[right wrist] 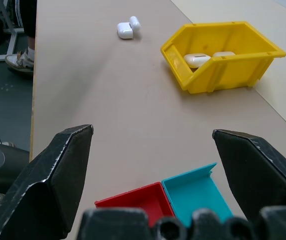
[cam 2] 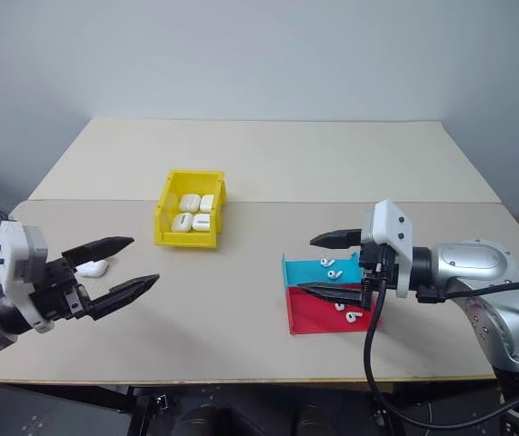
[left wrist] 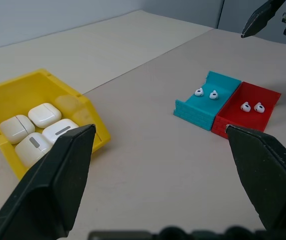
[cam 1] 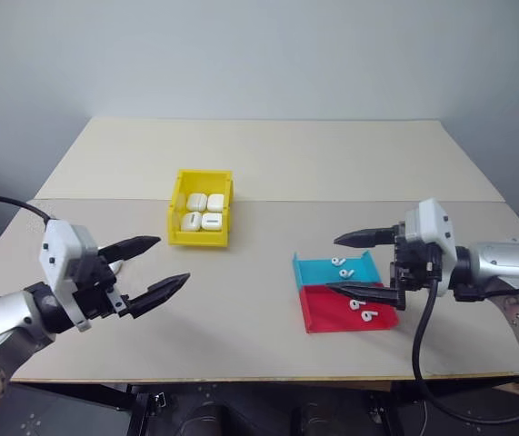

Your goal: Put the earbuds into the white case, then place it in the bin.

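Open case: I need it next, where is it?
The open case lies on the table's left side, beside the left gripper, apart from the yellow bin.

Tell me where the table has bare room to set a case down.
Free: the table behind the yellow bin, and the stretch between the bin and the cyan-and-red tray. Crowded: the bin holds four cases, the tray four earbuds, and an open case lies by the left gripper.

Bare table [cam 1: 268, 159] stretches between the yellow bin [cam 1: 201, 207] and the cyan-and-red tray [cam 1: 343, 292]; a white case [cam 2: 93, 268] lies open near the left edge.
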